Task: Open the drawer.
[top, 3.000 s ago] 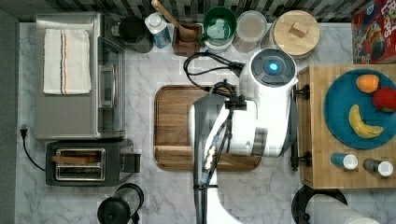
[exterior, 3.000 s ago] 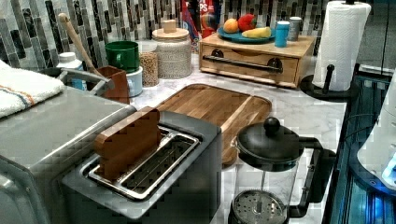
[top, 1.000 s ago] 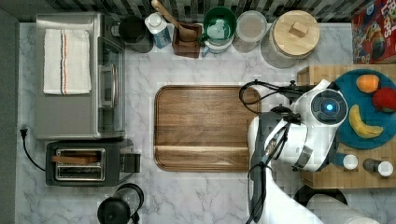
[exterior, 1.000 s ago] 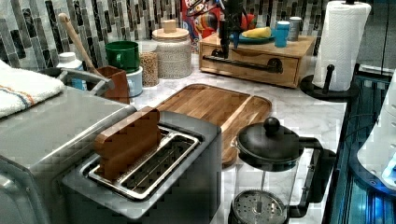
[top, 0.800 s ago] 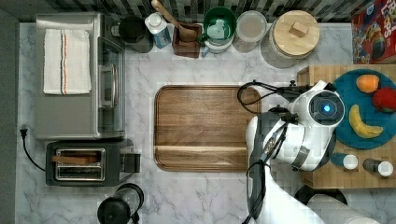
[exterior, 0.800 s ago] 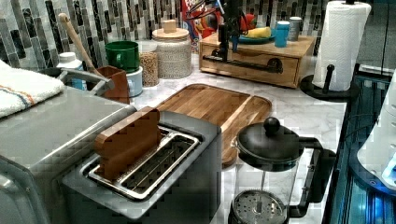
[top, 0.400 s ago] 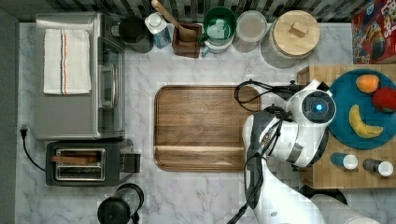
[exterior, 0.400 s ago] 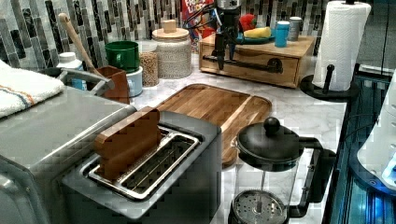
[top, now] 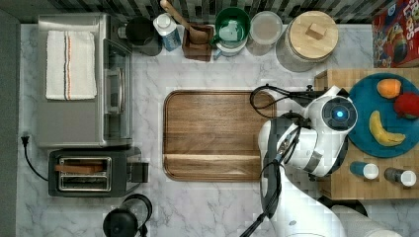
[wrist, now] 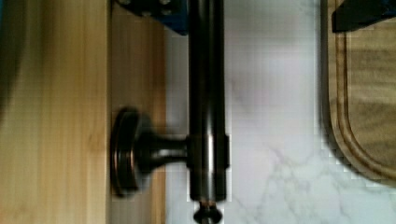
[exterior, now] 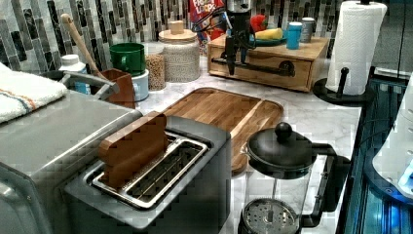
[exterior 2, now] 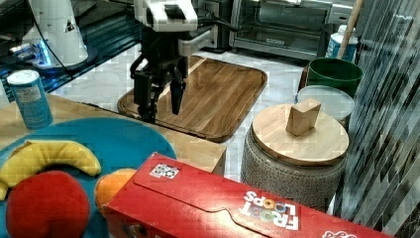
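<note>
Gripper is pointing down at the front of the drawer, fingers spread apart with one on each side of the black bar handle, not touching it from what the wrist view shows (one fingertip is over the drawer box, the other over the wooden tray edge). Drawer sits in the bamboo box on the marble counter, at the top view's right, and looks shut: front flush with the box in the left view. Handle runs along the drawer front on round mounts; the gripper straddles it near one end, close to a mount. In the left view the fingers hang down across the bar toward the left view's left end of the box. On top of the box: blue plate with a banana, an orange and a red fruit, plus a small white-capped blue jar. Dark wooden tray lies flat on the counter just beside the drawer front, apart from it with a strip of marble between. Arm body covers the drawer's front edge in the top view.
</note>
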Tool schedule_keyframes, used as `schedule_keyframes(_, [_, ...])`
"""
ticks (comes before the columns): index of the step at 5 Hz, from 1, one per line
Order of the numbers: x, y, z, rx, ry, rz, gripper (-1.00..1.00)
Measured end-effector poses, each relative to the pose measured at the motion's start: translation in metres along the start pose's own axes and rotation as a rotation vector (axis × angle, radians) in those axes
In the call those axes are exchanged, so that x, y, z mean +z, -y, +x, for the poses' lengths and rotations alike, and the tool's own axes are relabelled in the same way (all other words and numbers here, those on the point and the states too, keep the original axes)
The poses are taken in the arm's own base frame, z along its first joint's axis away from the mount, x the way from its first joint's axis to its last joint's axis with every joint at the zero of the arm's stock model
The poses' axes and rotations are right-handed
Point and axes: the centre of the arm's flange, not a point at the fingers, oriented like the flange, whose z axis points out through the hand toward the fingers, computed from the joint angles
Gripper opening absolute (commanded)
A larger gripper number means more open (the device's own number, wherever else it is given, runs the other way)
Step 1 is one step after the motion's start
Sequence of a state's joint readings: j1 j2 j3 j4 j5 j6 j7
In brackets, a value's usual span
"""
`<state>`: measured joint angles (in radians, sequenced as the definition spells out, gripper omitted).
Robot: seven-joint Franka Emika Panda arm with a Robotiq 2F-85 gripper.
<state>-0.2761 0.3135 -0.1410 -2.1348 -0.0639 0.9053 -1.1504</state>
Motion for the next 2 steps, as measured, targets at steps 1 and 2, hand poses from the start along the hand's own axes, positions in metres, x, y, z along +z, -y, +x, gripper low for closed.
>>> schedule_keyframes(1, [0.0085, -0.0065, -0.0059, 0.044, 0.051, 0.044, 1.00])
schedule_keyframes(2, [0.0076, -0.0142, -0.0095, 0.059, 0.126, 0.075, 1.00])
